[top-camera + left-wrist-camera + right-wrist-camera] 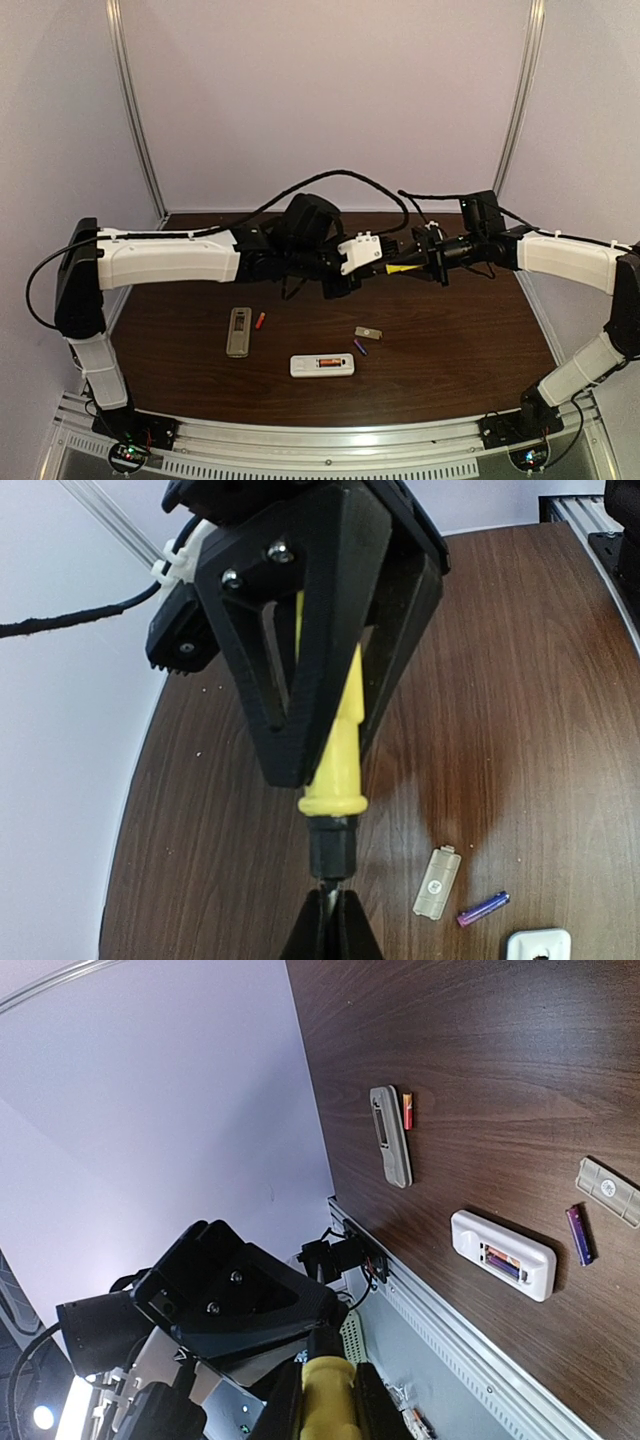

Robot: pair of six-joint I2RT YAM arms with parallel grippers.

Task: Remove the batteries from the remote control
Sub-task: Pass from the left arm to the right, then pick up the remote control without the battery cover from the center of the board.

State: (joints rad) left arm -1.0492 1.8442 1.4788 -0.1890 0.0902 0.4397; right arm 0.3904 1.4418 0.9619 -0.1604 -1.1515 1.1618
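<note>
Both grippers hold one yellow-handled screwdriver (pixel 402 268) in the air above the table's middle. My right gripper (pixel 327 1378) is shut on its yellow handle (pixel 328 1400). My left gripper (pixel 332 898) is shut on its metal shaft just past the black collar (pixel 333 852). The white remote (pixel 322 366) lies near the front with its compartment open; an orange and a purple battery (pixel 503 1261) sit inside. A loose purple battery (pixel 360 346) lies beside it, also in the left wrist view (pixel 483 908). A red battery (pixel 260 321) lies against the grey remote (pixel 238 331).
A small grey cover plate (pixel 368 332) lies by the loose purple battery, also seen in the left wrist view (pixel 437 883). The aluminium rail (pixel 330 445) runs along the table's near edge. Pale walls close in the back and sides.
</note>
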